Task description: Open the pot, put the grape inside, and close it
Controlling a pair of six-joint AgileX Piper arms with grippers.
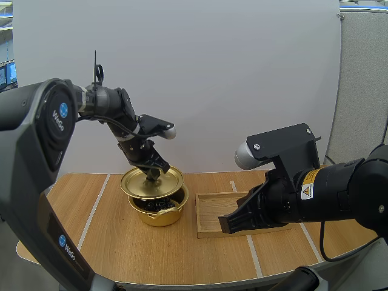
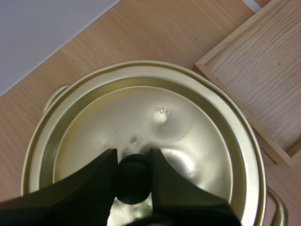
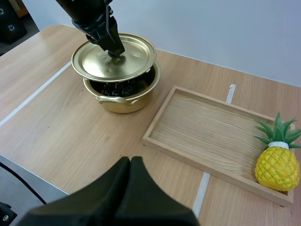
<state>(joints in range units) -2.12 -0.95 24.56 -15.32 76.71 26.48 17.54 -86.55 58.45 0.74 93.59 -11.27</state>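
Closing step, as judged. The left gripper is pinching the black knob of the gold lid, holding it just above the pot. The pot is sitting left of the table's middle, beside the tray, with the grapes lying inside. The right gripper is hanging closed and empty over the near edge. Before release, the lid is needing centring and levelling over the rim.

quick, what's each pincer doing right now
Left pincer: closed on the lid, held just above the pot.
Right pincer: closed, holding nothing.
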